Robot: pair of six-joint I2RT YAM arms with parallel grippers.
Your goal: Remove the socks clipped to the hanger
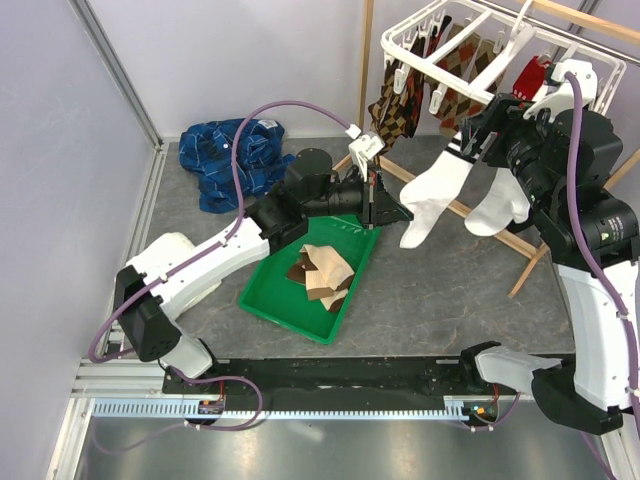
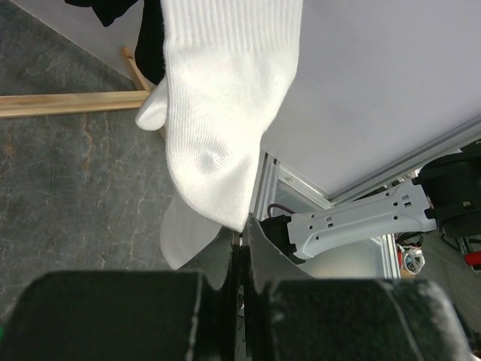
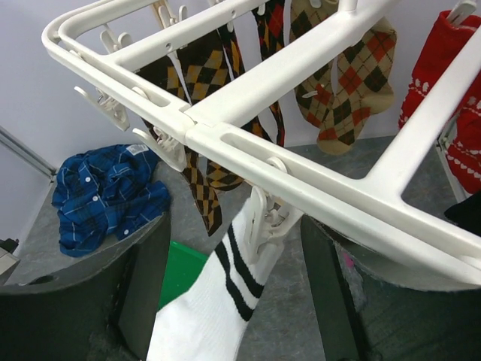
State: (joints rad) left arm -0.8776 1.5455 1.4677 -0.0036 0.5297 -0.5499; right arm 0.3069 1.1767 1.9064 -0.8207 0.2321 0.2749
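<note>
The white hanger hangs at the back right with argyle socks and a red sock clipped to it. Two white socks with black stripes dangle from its near side. My left gripper is shut, pinching the toe tip of the nearer white sock. My right gripper is open under the hanger frame. Its fingers stand on either side of the clip that holds the striped cuff.
A green tray on the table holds tan-and-brown socks. A blue plaid shirt lies at the back left. The wooden stand's legs run under the hanger. Argyle socks and the red sock hang beyond the clip.
</note>
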